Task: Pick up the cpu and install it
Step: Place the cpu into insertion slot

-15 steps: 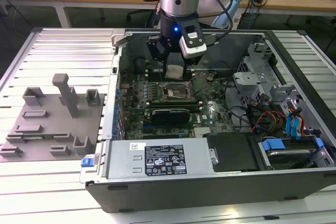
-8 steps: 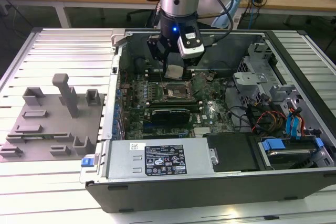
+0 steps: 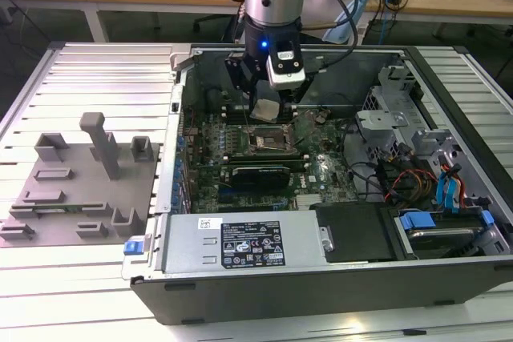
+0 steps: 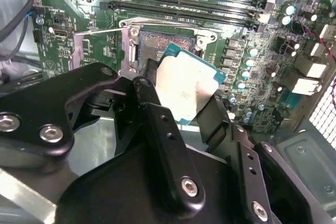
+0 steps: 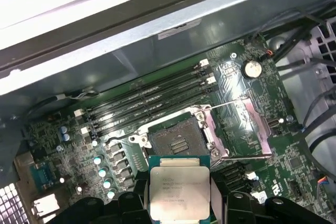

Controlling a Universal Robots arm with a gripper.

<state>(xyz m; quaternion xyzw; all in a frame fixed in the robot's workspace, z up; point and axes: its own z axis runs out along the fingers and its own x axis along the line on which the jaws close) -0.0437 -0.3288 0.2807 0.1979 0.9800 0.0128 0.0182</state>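
An open computer case (image 3: 321,286) is lying around the gripper (image 3: 268,106). Long memory slots (image 5: 152,95) are running near it, a round coin battery (image 5: 253,68) is sitting near them, and a grey fixture plate (image 3: 80,194) is resting well apart, outside the case, toward the exterior view's left.

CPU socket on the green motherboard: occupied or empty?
Empty: the metal-framed socket shows bare contacts; the black gripper holds the silvery square cpu.
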